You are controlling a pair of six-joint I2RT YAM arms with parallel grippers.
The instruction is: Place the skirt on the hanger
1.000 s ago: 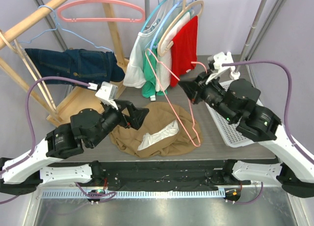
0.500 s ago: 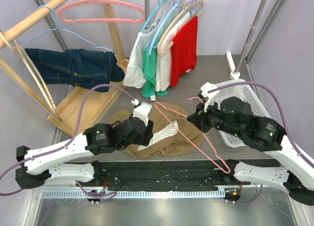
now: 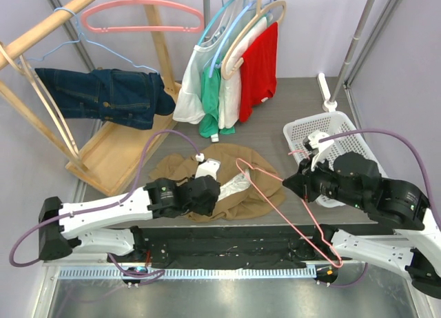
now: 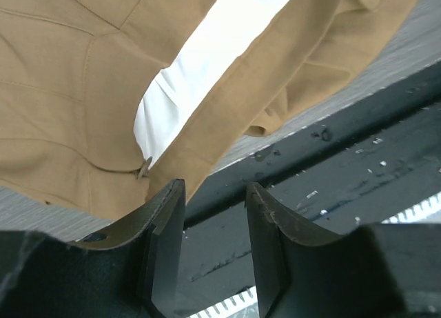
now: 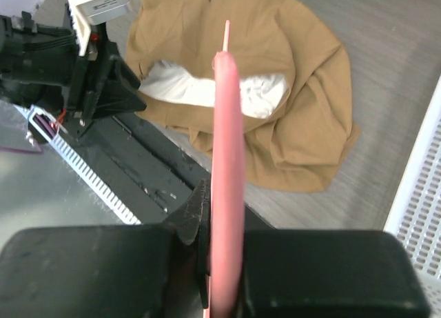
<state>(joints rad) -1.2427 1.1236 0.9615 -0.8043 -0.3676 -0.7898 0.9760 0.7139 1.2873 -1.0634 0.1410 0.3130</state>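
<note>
Beyond the left claw (image 4: 213,214), the skirt (image 4: 83,90) is running off the top edge; seen from overhead, that claw is covering the cloth beneath it. The hanger (image 5: 226,125) is blurring just ahead of the right claw (image 5: 219,256) and running off the bottom edge.

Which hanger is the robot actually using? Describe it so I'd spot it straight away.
Start at the white basket on the right of the table. Right beside it the right gripper is shut on a thin pink hanger slanting past the tan skirt. The other pink hanger sits on the wooden rail at top left; this one hangs on no rail.
</note>
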